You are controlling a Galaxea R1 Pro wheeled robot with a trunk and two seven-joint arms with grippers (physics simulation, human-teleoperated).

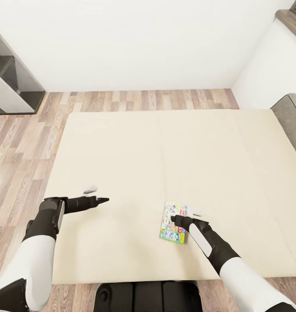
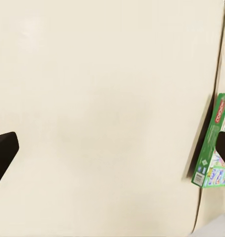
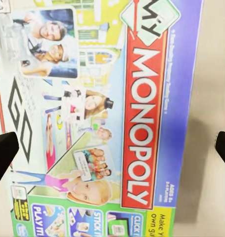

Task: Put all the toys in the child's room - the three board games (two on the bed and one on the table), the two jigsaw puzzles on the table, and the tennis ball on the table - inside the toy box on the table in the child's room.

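Mattress (image 1: 165,164), beige and broad, is spread beneath both arms in the head view, with wood-plank floor (image 1: 22,164) seen around it and a white wall beyond. The right gripper (image 1: 185,215) is held directly over a Monopoly board game (image 1: 170,227), which lies flat on the mattress just under the claw. In the right wrist view the box (image 3: 112,113) is seen printed side up, with the red "MONOPOLY" band, photographs of people and a green strip along one end; a black fingertip (image 3: 3,153) is seen at each side edge of that picture, set wide apart, and nothing is clasped between them. Whether the tips touch the box cannot be told.

The left gripper (image 1: 100,200) is held above bare mattress, well apart from the game and to the left of the right claw. It is open: one dark fingertip (image 2: 2,153) is seen at each side edge of the left wrist view with nothing gripped, and the jaws stand wide apart. The game's green edge (image 2: 211,143) is seen far off across the mattress from this claw.

A grey headboard (image 1: 291,117) is seen at the bed's right end, and a dark grey shelf unit (image 1: 11,82) stands against the wall at far left.
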